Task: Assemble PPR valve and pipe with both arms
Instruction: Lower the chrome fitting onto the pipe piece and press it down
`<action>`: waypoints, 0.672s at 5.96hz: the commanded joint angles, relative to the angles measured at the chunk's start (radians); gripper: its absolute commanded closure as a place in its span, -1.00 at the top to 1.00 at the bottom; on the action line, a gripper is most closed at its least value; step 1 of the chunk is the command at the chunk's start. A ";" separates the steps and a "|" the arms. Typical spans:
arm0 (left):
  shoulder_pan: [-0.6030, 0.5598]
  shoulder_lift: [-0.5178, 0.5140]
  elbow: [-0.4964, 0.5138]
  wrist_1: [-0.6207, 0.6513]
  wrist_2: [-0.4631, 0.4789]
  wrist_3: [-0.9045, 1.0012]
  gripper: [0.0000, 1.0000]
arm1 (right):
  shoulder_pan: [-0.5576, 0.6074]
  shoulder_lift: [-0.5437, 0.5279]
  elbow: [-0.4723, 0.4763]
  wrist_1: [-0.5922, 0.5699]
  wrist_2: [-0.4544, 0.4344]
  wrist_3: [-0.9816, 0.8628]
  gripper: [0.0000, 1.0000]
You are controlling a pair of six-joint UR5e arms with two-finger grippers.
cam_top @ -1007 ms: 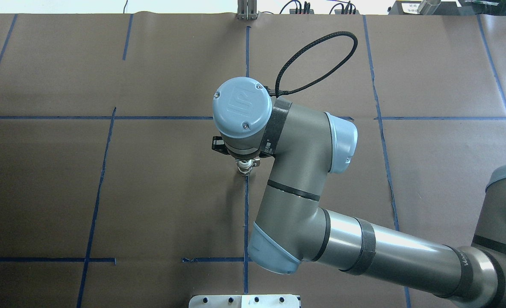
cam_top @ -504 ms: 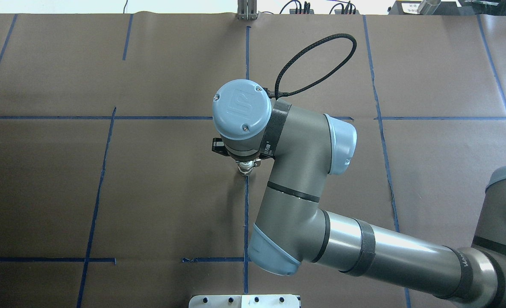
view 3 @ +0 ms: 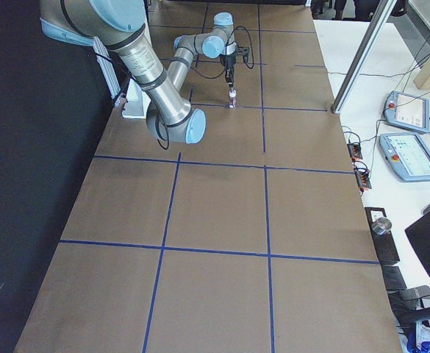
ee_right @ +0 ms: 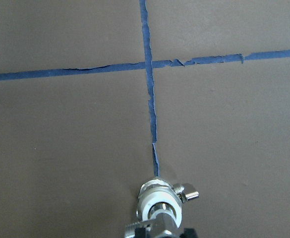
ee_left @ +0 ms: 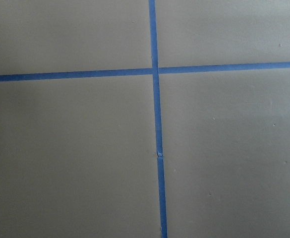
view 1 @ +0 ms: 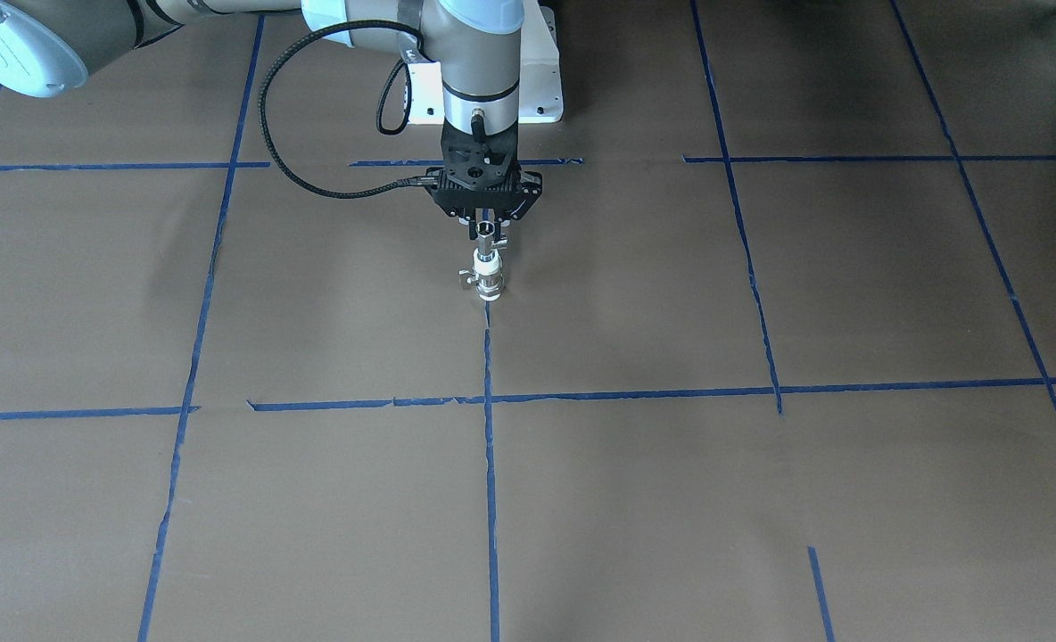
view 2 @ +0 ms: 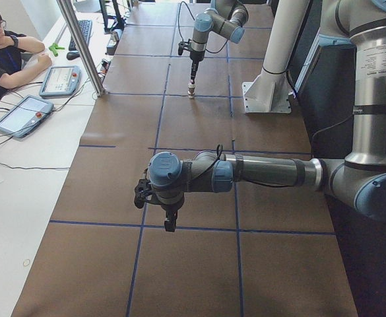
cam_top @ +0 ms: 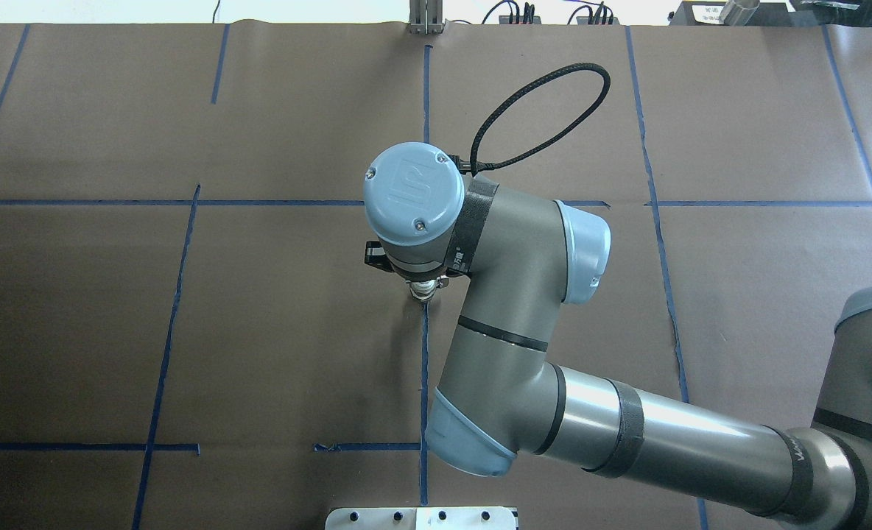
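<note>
The PPR valve (view 1: 488, 283), white with a metal collar and side stub, stands upright on the brown table at a blue tape line. The silver pipe (view 1: 487, 231) sits on its top end. My right gripper (view 1: 487, 234) points straight down and is shut on the pipe. In the overhead view the wrist hides most of the stack, and only the valve (cam_top: 423, 292) peeks out. The right wrist view shows the valve (ee_right: 153, 197) and pipe (ee_right: 164, 220) at its bottom edge. My left gripper (view 2: 171, 224) hangs over bare table far off; I cannot tell if it is open.
The white pedestal base (view 1: 541, 89) stands behind the right gripper. A black cable loop (cam_top: 539, 110) arcs from the right wrist. An operator (view 2: 1, 46) sits at a side table with teach pendants (view 2: 21, 115). A metal post (view 2: 80, 46) stands at the table edge.
The right wrist has shifted slightly toward the robot and covers more of the stacked parts. The parts stay at the same spot on the tape line.
</note>
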 commanded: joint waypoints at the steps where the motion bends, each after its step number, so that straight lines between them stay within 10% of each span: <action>1: 0.001 0.000 0.006 -0.005 0.000 0.001 1.00 | -0.001 0.000 -0.004 0.000 0.000 -0.001 -1.00; 4: 0.001 0.000 0.006 -0.006 0.000 0.001 1.00 | -0.001 0.000 -0.011 0.004 0.000 -0.001 -0.97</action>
